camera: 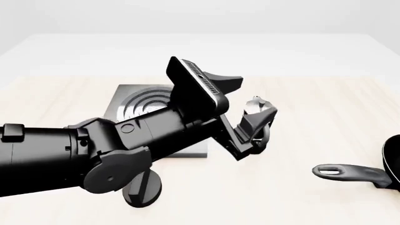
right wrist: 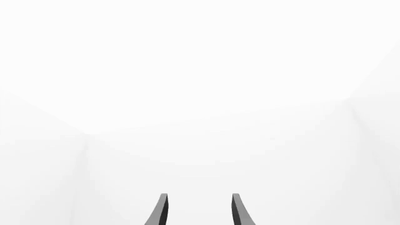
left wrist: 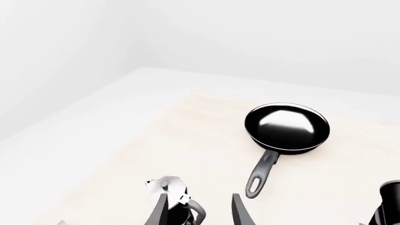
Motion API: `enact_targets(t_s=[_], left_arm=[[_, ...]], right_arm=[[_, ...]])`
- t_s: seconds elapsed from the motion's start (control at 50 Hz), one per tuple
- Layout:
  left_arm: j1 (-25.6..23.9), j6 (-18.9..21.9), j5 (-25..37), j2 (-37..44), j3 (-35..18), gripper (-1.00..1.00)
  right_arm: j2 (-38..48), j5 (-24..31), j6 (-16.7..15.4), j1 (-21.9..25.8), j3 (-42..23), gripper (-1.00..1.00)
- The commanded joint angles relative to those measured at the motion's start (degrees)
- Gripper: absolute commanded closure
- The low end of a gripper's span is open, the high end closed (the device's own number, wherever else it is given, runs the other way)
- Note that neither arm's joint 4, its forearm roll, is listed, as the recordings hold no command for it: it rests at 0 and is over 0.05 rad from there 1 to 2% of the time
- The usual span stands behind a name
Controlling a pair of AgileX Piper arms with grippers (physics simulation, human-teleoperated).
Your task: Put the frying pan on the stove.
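Note:
The frying pan (left wrist: 287, 127) is glossy black and lies flat on the pale wooden table, its long grey handle (left wrist: 261, 172) pointing back toward my left gripper (left wrist: 200, 213). In the front view only the handle (camera: 350, 172) and a sliver of the pan's rim (camera: 394, 165) show at the right edge. The stove (camera: 138, 104), a grey plate with silver rings, lies at the centre left, partly hidden behind my left arm. The left gripper (camera: 250, 140) hangs open above the table between stove and pan, holding nothing. My right gripper (right wrist: 198, 211) is open and faces blank white.
A black and silver moka pot (camera: 259, 108) stands just beyond the left gripper, close beside one finger (left wrist: 159, 211). A dark object (left wrist: 387, 204) is cut off by the left wrist view's edge. The left arm (camera: 93, 150) spans the front left of the table.

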Motion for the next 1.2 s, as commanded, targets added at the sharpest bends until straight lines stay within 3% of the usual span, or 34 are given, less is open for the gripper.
enact_targets(t_s=[0.02,0.18,0.62,1.04,1.2], left_arm=[[-1.6,-0.4,0.1,2.5,-2.2,-1.0],[-2.1,-1.0,0.0,4.5,-3.7,-1.0],[-4.5,-2.5,1.8,11.2,-10.8,-1.0],[-6.2,-3.4,3.2,16.7,-16.4,-1.0],[-7.2,-3.4,4.8,18.5,-19.2,-1.0]], right_arm=[[0.0,-0.2,0.2,0.1,0.1,-1.0],[0.0,-2.9,0.4,0.0,3.0,-1.0],[0.0,0.0,0.3,0.3,0.4,-1.0],[0.0,-3.2,0.6,0.4,4.0,-1.0],[0.0,-1.7,0.1,0.9,2.6,-1.0]])
